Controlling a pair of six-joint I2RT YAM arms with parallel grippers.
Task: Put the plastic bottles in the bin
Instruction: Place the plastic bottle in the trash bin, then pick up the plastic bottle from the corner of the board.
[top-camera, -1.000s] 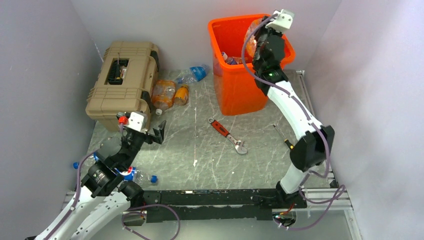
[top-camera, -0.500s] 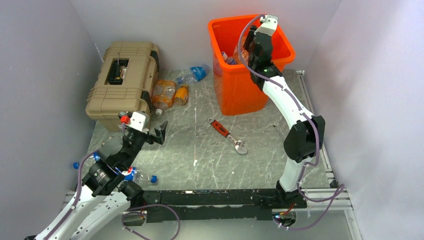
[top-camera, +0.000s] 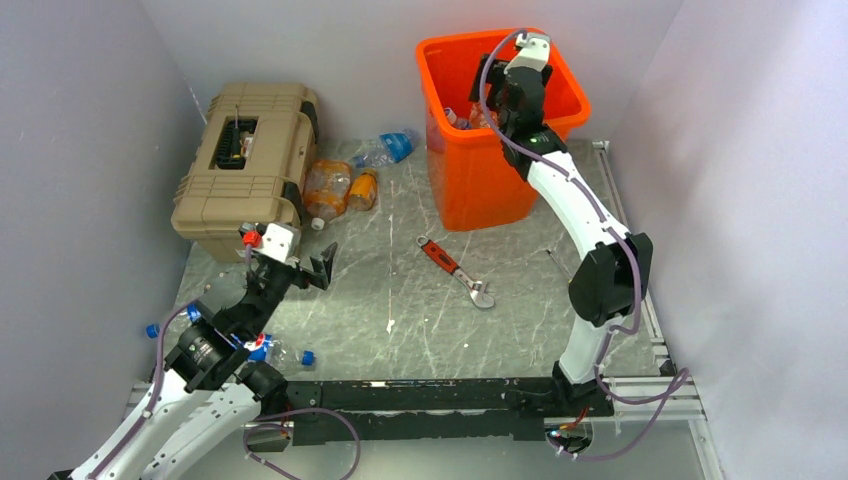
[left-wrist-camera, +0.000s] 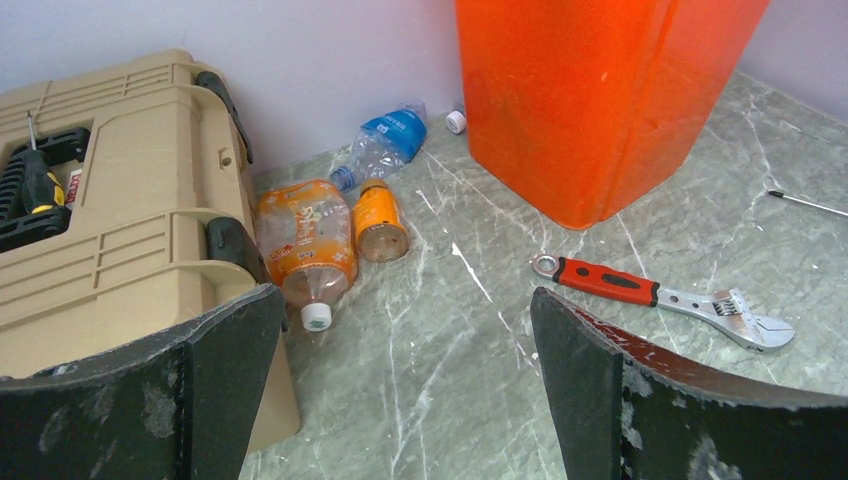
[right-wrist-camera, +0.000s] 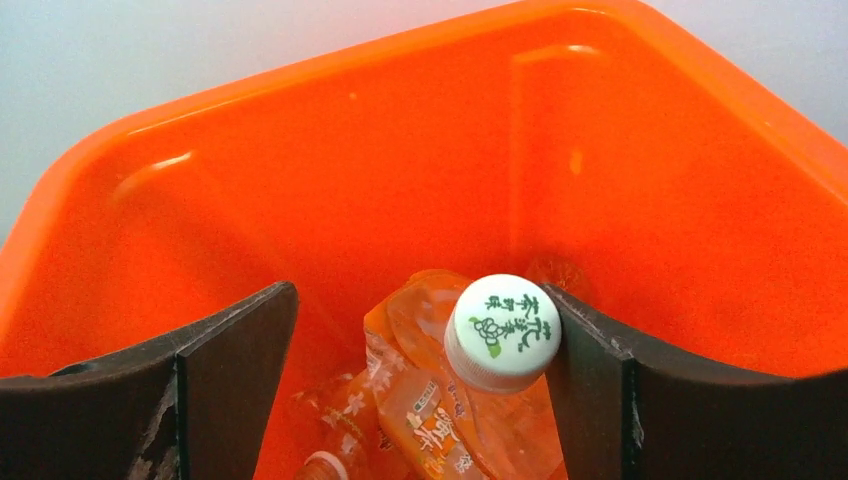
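A grey marbled table (top-camera: 400, 310) carries a tan toolbox (top-camera: 245, 165) at far left, an orange bin (top-camera: 480, 195) at the back, three plastic bottles (top-camera: 327, 188) between them, a red-handled wrench (top-camera: 455, 271) mid-table and a thin screwdriver (top-camera: 562, 272) to its right

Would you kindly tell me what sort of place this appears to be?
Probably a robot test cell: plain walls surround the table, two arms are bolted at its edge, and bottles and a wrench lie scattered.

Orange bin (right-wrist-camera: 300, 180) (bottle (right-wrist-camera: 440, 400) seemingly orange-tinted)
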